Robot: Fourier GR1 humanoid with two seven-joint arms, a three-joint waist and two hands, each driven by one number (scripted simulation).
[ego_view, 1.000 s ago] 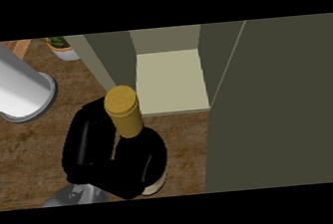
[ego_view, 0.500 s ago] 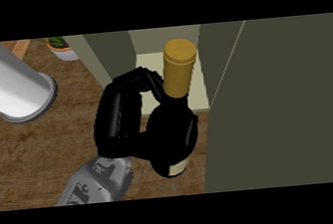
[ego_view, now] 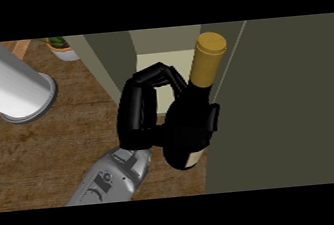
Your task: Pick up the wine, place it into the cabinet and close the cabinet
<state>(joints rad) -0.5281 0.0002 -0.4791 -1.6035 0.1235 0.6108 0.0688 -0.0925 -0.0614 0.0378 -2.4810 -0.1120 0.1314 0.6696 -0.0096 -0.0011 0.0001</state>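
Observation:
The wine bottle is dark with a gold-capped top and tilts away from me, its neck at the mouth of the open cabinet. My left hand is shut on the bottle's body, fingers curled round it from the left. The bottle's dark body hangs over the counter beside the cabinet's open door, which fills the right side of the view. The pale inside of the cabinet shows behind the fingers. My right hand does not show.
A large white cylinder reaches in from the upper left over the wooden counter. A small potted plant stands at the back, left of the cabinet's side wall.
My left hand has carried the bottle to the right and farther away, from in front of the cabinet up to its opening beside the door.

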